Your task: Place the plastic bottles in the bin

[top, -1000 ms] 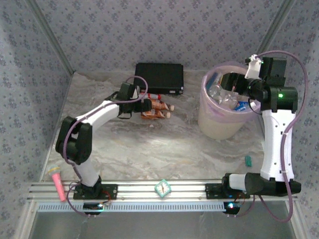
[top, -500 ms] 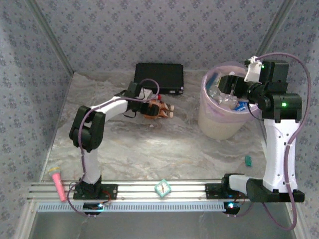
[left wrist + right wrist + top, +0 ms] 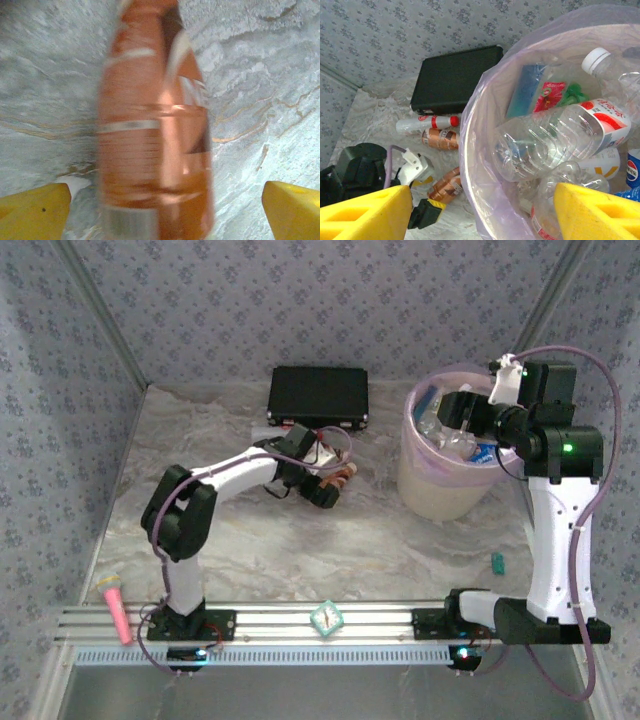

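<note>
Orange-brown bottle (image 3: 155, 125): lying on table (image 3: 260, 540), midway between spread fingers of left gripper (image 3: 162, 207); neither pad seen touching. Step judged: grasp. Jaws to be lowered astride mid-body, centred, closed gently; thin wall judged easily crushed. Right gripper (image 3: 462, 408): spread, nothing held, poised over bin (image 3: 415, 485), well apart from bottle.

Left gripper (image 3: 327, 494) has swung nearer the bin (image 3: 435, 490), its fingers now spread astride an orange-brown bottle (image 3: 155, 130). Right arm beside the bin has barely moved.
</note>
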`<state>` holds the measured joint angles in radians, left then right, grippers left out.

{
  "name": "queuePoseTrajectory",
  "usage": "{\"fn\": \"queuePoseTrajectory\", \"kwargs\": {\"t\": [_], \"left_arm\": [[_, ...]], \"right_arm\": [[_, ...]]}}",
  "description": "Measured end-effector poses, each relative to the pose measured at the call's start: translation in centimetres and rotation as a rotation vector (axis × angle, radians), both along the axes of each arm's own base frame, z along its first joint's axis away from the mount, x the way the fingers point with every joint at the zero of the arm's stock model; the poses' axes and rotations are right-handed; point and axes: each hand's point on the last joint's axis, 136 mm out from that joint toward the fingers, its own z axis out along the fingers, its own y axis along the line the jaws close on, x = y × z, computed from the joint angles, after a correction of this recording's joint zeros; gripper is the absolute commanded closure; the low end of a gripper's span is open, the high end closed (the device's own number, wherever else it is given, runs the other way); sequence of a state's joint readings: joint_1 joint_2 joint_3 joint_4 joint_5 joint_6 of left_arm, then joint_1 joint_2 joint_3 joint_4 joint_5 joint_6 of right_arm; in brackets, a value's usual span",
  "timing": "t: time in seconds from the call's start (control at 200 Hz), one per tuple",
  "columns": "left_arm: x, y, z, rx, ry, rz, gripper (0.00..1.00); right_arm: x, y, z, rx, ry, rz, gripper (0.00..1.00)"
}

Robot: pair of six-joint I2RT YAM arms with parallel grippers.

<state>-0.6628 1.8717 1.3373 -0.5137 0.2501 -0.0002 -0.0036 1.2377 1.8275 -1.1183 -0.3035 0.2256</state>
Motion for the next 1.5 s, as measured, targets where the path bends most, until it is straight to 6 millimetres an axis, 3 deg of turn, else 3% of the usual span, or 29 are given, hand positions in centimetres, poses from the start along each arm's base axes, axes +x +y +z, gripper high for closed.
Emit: {"fn": "queuePoseTrajectory", "kwargs": {"t": [0.115, 0.235, 0.4, 0.565, 0.675, 0.924, 1.059, 1.149, 1.254, 1.499], "left_arm": [[1.1, 0.2, 0.8, 0.039, -0.064, 0.017, 0.01], [1.3, 0.0, 0.1, 0.081, -0.08, 0.014, 0.0], [-0.2, -2.5, -1.6, 0.108, -0.067, -0.041, 0.02], [-1.5, -3.7, -3.4, 0.135, -0.039, -0.069, 0.16], [-1.4, -3.6, -3.5, 0.139, -0.038, -0.06, 0.26], [-1.1, -3.3, -3.5, 0.144, -0.041, -0.033, 0.37], [-0.6, -2.7, -3.0, 0.151, -0.06, 0.011, 0.4], [-0.4, -1.7, -1.8, 0.131, -0.08, 0.058, 0.42], [0.1, -0.2, 1.1, 0.077, -0.127, 0.129, 0.46], [0.7, 3.6, 11.4, -0.287, -0.29, 0.335, 0.65]], "right_arm": [[0.0, 0.0, 0.0, 0.0, 0.0, 0.0, 0.23], [0.0, 0.0, 0.0, 0.0, -0.001, 0.0, 0.23], [-0.4, 0.0, 0.1, 0.0, -0.006, 0.0, 0.23], [-0.5, 0.0, -0.2, 0.0, 0.0, 0.0, 0.23], [-0.5, 0.0, -0.5, 0.0, 0.009, 0.0, 0.23], [-0.5, 0.1, -0.4, 0.007, 0.006, 0.003, 0.24], [-0.5, 1.6, 0.1, 0.043, -0.011, 0.05, 0.25], [-0.9, 3.5, 0.4, 0.079, -0.025, 0.114, 0.25], [-1.0, 5.7, 0.5, 0.124, -0.044, 0.175, 0.26], [0.5, 9.7, 0.1, 0.237, -0.054, 0.249, 0.24]]}}
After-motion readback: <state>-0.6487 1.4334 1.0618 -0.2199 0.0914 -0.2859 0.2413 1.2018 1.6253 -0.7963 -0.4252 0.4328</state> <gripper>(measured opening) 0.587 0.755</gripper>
